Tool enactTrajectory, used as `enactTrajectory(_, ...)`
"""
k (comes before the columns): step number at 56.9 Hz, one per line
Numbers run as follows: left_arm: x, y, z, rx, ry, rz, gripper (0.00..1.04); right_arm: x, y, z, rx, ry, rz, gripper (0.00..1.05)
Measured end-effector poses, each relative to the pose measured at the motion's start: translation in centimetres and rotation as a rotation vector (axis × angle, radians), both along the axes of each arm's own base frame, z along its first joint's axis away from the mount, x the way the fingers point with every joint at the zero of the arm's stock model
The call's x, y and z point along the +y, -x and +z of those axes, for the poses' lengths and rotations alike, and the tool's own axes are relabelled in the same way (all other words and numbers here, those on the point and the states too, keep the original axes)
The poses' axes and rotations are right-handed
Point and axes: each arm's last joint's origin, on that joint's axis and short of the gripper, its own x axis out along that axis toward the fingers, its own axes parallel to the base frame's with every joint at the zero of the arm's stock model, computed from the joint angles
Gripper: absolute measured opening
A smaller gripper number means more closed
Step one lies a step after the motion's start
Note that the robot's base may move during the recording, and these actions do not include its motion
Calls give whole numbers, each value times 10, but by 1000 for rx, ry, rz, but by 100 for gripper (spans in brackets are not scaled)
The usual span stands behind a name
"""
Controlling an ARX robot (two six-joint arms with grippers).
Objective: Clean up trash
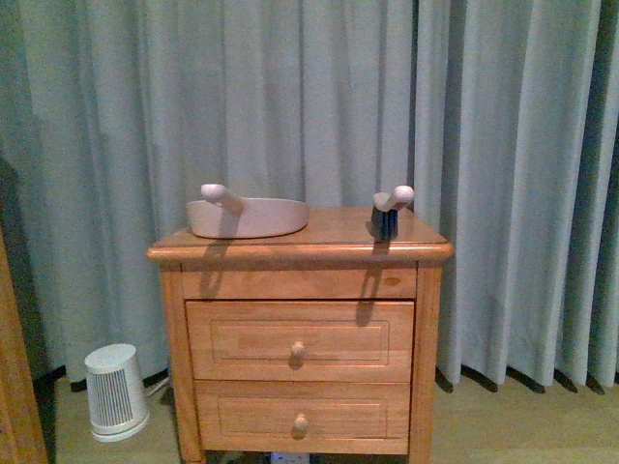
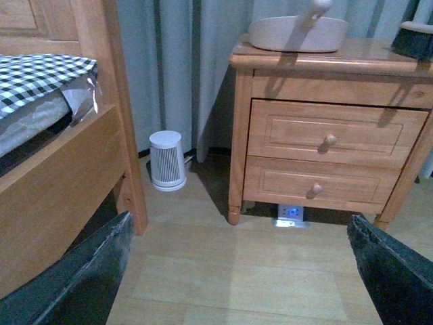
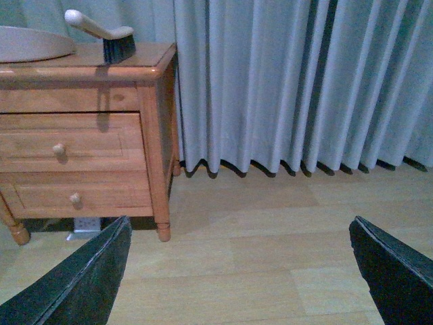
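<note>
Wooden nightstand (image 1: 300, 253) bears dustpan (image 1: 250, 217), brush (image 1: 387, 215); left pincer (image 2: 238, 218) spread

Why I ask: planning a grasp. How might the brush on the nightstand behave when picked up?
Resting on its bristles with handle angled up, the brush would probably tip if pushed. The handle looks rigid and smooth: likely light, possibly slippery.

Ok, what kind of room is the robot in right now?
Most likely a bedroom. A two-drawer wooden nightstand stands next to a wooden bed frame with checked bedding, and floor-length curtains hang behind it.
</note>
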Motion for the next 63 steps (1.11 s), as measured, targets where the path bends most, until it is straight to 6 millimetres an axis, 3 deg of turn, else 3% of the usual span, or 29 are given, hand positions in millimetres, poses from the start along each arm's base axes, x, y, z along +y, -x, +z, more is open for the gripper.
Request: enactTrajectory(63, 0, 0, 0, 0, 0, 0, 97, 0, 0, 0, 0, 0, 0, 97)
